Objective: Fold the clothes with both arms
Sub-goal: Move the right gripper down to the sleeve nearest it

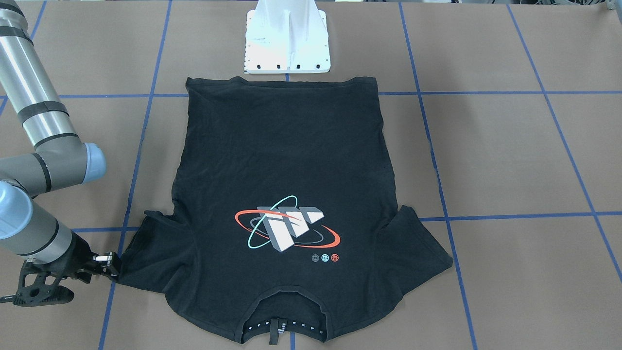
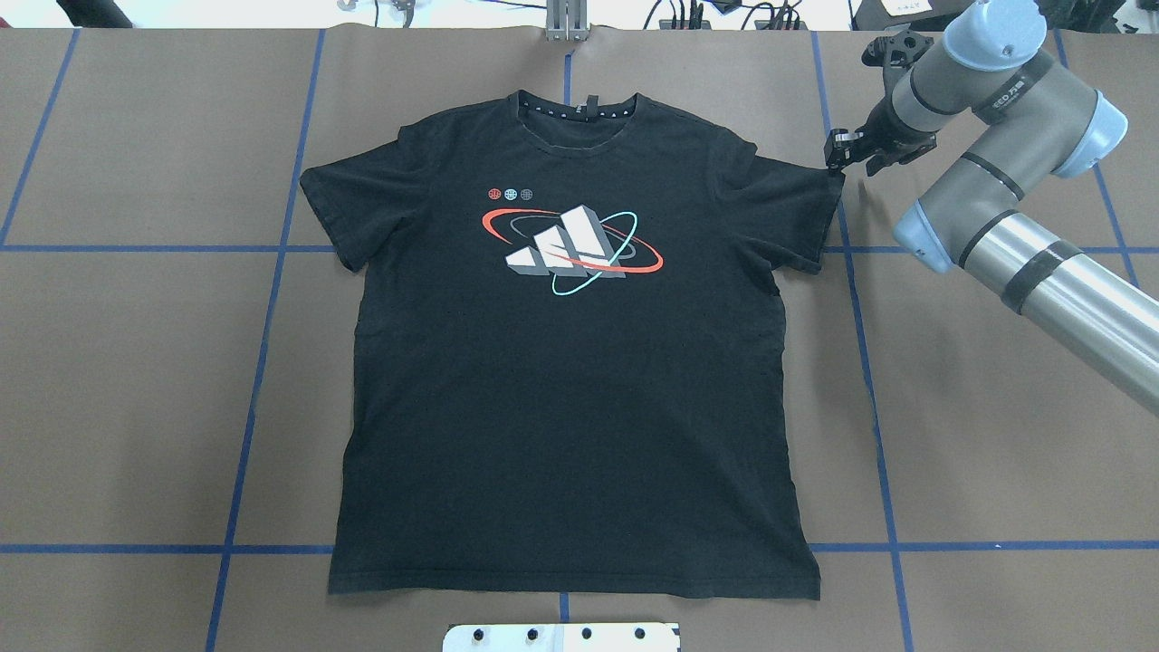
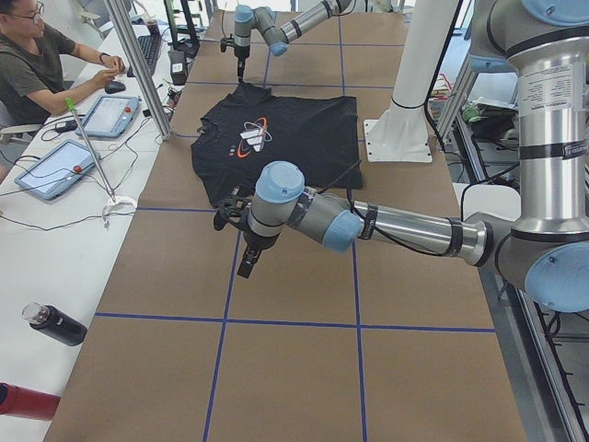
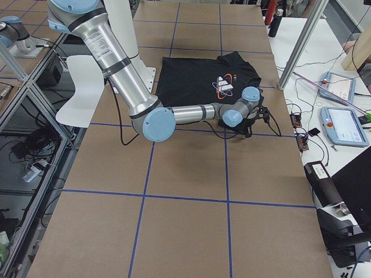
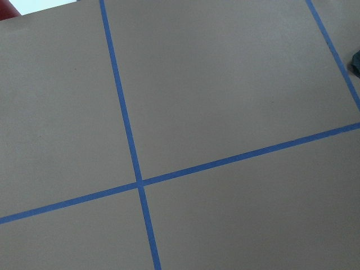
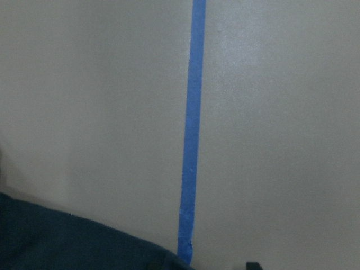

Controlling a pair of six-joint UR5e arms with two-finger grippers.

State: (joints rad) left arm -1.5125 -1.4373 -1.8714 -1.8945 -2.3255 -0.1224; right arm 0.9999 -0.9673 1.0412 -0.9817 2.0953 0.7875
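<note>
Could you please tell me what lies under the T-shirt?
The T-shirt lies flat on the brown table; blue tape lines run in beneath its edges. Whatever else the cloth covers cannot be seen, though no bulge shows.

Matt cloth T-shirt (image 2: 579,407), metal right arm (image 2: 1068,294) (satin sheen), matt table (image 2: 136,407)

You have a brown table (image 2: 136,362), blue tape line (image 6: 194,112) just beside the right fingers (image 1: 112,262), white pedestal (image 1: 286,43) well apart from them, a tablet (image 3: 51,170)
</note>
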